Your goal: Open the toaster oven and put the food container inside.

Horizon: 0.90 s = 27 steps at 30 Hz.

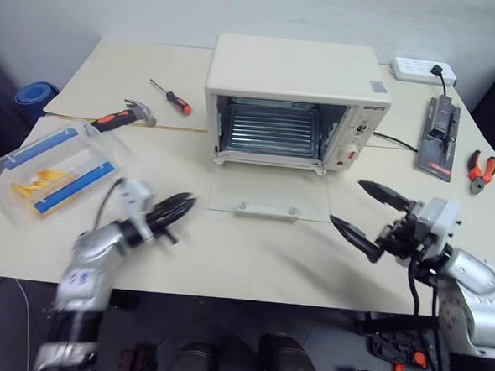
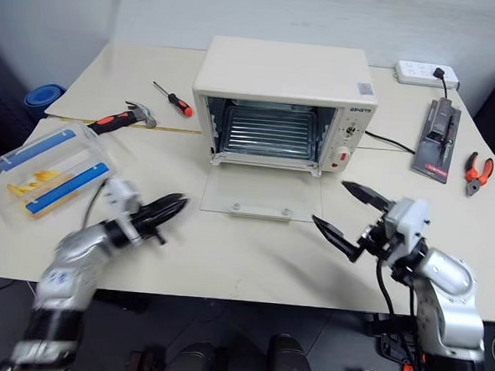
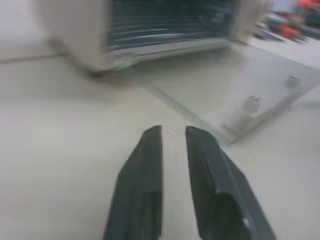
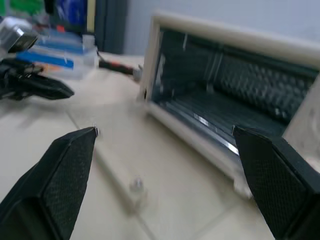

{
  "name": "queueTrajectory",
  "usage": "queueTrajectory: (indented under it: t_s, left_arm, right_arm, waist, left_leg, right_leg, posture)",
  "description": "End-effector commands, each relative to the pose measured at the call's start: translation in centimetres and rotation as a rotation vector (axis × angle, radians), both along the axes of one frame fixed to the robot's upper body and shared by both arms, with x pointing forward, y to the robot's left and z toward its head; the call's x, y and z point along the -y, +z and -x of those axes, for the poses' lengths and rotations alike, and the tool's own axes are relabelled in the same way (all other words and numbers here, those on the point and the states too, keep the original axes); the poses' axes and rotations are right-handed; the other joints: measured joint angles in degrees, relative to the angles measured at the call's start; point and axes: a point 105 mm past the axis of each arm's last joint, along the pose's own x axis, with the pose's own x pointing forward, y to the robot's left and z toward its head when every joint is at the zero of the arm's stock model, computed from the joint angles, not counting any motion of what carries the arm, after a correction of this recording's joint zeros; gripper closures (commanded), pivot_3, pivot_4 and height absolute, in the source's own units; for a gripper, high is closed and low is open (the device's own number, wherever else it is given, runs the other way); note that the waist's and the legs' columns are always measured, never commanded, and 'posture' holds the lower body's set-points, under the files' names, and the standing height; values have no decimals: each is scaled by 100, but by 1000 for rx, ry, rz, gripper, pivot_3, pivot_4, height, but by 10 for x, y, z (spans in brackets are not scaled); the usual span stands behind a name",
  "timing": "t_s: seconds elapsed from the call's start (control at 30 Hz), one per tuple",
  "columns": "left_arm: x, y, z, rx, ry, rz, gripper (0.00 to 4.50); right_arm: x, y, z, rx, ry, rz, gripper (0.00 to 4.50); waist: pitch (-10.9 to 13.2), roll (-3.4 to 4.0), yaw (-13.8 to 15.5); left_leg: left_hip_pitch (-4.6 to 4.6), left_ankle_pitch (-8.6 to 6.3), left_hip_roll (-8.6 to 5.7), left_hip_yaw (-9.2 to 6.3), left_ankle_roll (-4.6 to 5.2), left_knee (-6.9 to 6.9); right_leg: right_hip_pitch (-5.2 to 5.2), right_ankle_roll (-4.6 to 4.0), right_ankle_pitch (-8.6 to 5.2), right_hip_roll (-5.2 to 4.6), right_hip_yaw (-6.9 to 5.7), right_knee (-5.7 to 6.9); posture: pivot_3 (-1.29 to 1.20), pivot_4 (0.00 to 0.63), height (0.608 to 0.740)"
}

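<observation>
The cream-white toaster oven (image 1: 292, 70) stands at the middle of the table, its glass door (image 1: 268, 193) folded down flat in front and the wire rack visible inside. The food container (image 1: 55, 169), clear with blue side clips and yellow pieces inside, rests at the table's left edge. My left gripper (image 1: 183, 205) hovers low over the table between the container and the door, its fingers (image 3: 150, 150) a narrow gap apart and holding nothing. My right gripper (image 1: 347, 201) is spread wide open just right of the door, empty, facing the oven (image 4: 225, 90).
A hammer (image 1: 121, 116) and a red-handled screwdriver (image 1: 170, 97) lie left of the oven. On the right are a power strip (image 1: 422, 72), a grey tool (image 1: 440, 134) and red pliers (image 1: 481, 170). The oven's cord runs off to the right.
</observation>
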Motion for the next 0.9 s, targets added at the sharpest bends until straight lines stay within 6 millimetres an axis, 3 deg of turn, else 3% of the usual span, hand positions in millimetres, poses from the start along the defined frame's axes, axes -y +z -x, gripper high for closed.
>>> queueTrajectory:
  t_s: [0.03,0.17,0.3,0.33,0.4,0.53,0.6,0.9]
  left_arm:
    - [-64,27,36,72,278,66,2494]
    - [-167,29,116,47,776,182,1274]
    - [-202,35,136,15,934,252,87]
    - [-208,37,136,5,954,264,35]
    - [-218,42,126,-50,977,249,35]
    - [-210,62,77,-181,823,191,35]
    - [-216,66,62,-257,829,169,35]
    - [-241,57,27,-484,925,93,35]
  right_arm:
    - [-19,5,1,25,85,-45,0]
    - [-45,8,5,94,197,-38,0]
    - [-54,7,12,130,270,-13,0]
    - [-56,7,13,143,283,-5,0]
    - [-60,8,15,163,317,13,0]
    - [-63,7,14,150,341,30,0]
    - [-64,6,14,144,346,35,0]
    - [-66,6,13,133,321,33,0]
  waist:
    - [0,0,13]
    - [0,-1,19]
    - [3,-6,185]
    - [2,-8,216]
    - [1,-9,269]
    - [-3,-17,274]
    - [-3,-17,247]
    - [-3,-17,-26]
  left_leg:
    - [0,0,0,-3,0,0]
    - [-1,-11,-1,0,14,1]
    - [2,-23,-4,-3,25,8]
    - [2,-22,-5,-6,25,10]
    - [3,-21,-5,-8,28,10]
    - [2,-9,-5,-21,9,8]
    - [2,-10,-5,-20,9,1]
    - [-4,-1,-7,-14,-10,-82]
  right_leg:
    - [1,-2,-1,0,-2,1]
    - [10,-3,-1,-4,1,-11]
    - [17,-4,-2,-9,-1,-13]
    - [20,-6,-1,-12,-5,-12]
    - [24,-13,3,-13,-7,-11]
    - [20,-31,12,-12,-21,-6]
    - [19,-36,14,-12,-21,-8]
    - [-21,-38,14,-3,-45,-4]
  posture:
    - [0,150,740]
    - [0,150,740]
    - [0,150,740]
    - [0,150,740]
    - [0,150,740]
    - [0,150,740]
    - [0,150,740]
    - [0,150,740]
